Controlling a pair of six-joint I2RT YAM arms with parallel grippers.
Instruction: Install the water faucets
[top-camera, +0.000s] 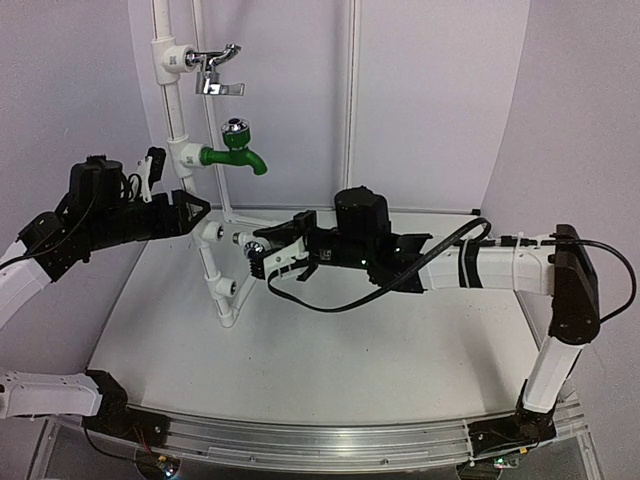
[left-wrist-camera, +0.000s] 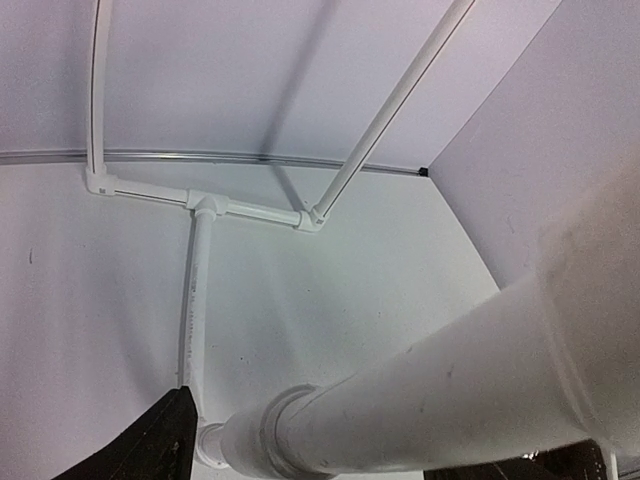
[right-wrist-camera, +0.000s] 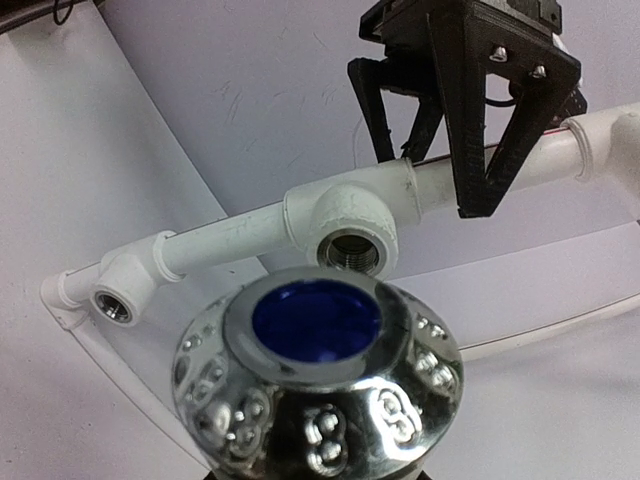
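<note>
Left tool (top-camera: 200, 212) straddles pipe (right-wrist-camera: 230, 235), grip unclear; right tool (top-camera: 262, 255) holds faucet (right-wrist-camera: 318, 380), body hidden.

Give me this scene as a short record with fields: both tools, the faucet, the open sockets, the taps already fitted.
Left tool: straddles the pipe, grip unclear
Right tool: shut on a faucet, chrome knob facing its camera
Open sockets: two, both empty; near socket just beyond the faucet, far socket further along the pipe
Already fitted: green tap, chrome lever tap above it
</note>
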